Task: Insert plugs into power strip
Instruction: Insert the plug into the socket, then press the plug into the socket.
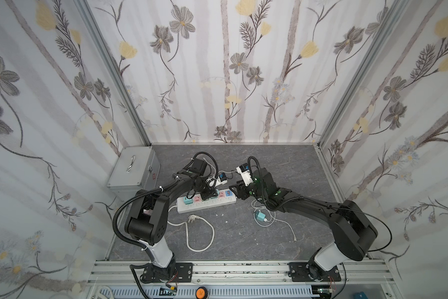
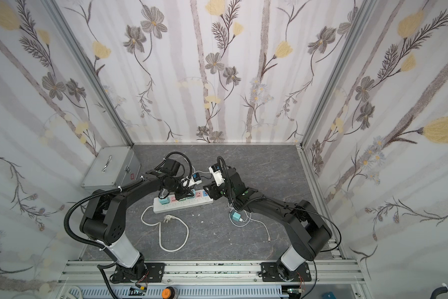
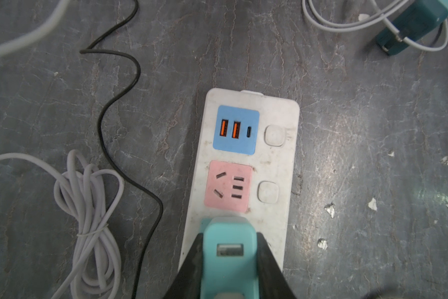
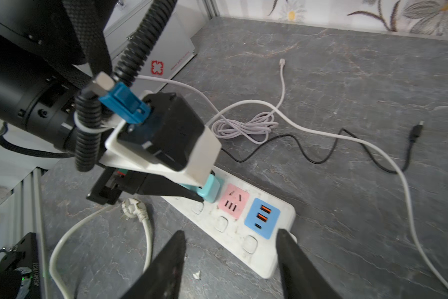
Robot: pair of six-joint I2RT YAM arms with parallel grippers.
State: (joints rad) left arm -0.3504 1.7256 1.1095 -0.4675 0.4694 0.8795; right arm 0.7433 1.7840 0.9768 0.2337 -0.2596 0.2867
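Grey marbled bench (image 1: 282, 168) inside flowered walls carries the strip (image 1: 207, 206) near its middle. Left jaws are clamped on a teal plug (image 3: 229, 269), which stands upright on the strip just beside the pink socket (image 3: 228, 186). Whether its prongs are fully home is hidden. Right jaws stand apart, one on either side of the strip's end by the blue USB panel (image 4: 261, 214), not clearly touching it. To seat the plug well, I would steady that end first so the strip cannot slide, then press straight down with the plug square, letting go only once its base sits flush. Another plug (image 1: 259, 215) lies near the right arm.
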